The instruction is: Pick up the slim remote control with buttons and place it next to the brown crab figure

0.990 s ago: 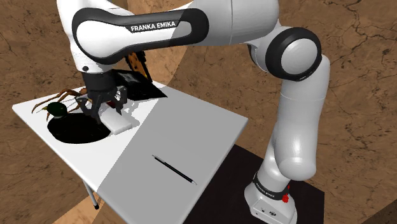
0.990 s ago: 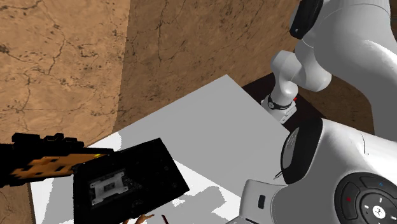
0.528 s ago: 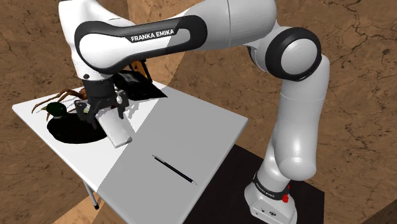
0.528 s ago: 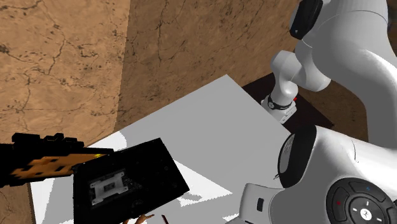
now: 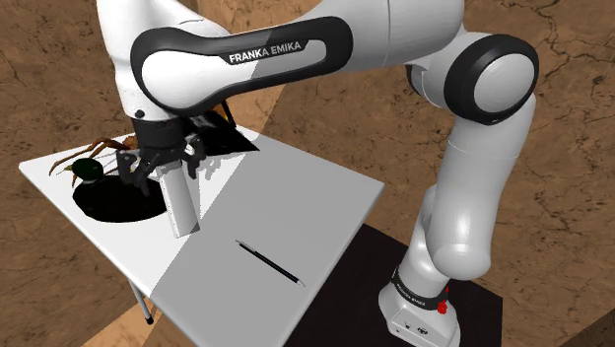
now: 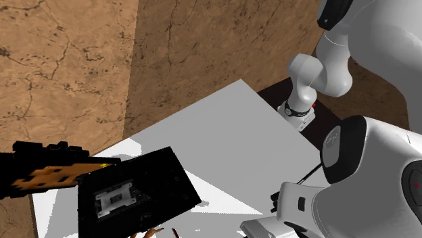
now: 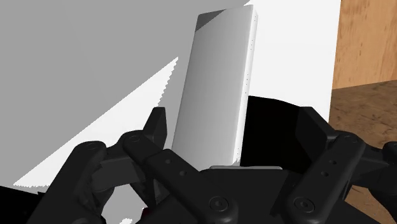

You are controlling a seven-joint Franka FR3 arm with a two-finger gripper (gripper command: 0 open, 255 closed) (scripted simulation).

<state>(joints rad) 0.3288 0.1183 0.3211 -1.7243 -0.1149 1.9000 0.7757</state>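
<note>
**Shoulder view.** The white arm is reaching from the dark stand (image 5: 357,274) at the lower right toward the left part of the white tabletop (image 5: 296,197). The black fingers (image 5: 135,175) are clamping the upper end of the remote control (image 5: 178,205). It is drawn as a plain white slab and is hanging almost upright from them. Whether its lower end is touching the tabletop cannot be told. The brown crab figure (image 5: 102,148) is standing near the remote control, to its left and apart from it, by the tabletop's far left corner. A dark green rounded piece (image 5: 87,171) is sitting at the crab figure's near side. A thin black pen (image 5: 268,262) is lying well to the right and nearer. A black box (image 5: 229,138) is lying at the far edge, behind the arm.

**Second exterior view.** The black box (image 6: 166,177), with a grey centre, is lying at the lower left beside an orange-and-black block (image 6: 47,174). A pale slab end, the remote control (image 6: 267,228), is showing at the bottom edge below the arm's white casing.

**Wrist view.** The remote control (image 7: 216,89) is running straight away from the hand. The fingers (image 7: 157,126) are gripping its near end between them, and pale tabletop lies behind it. Brown floor (image 7: 364,54) is showing beyond the tabletop's edge.
</note>
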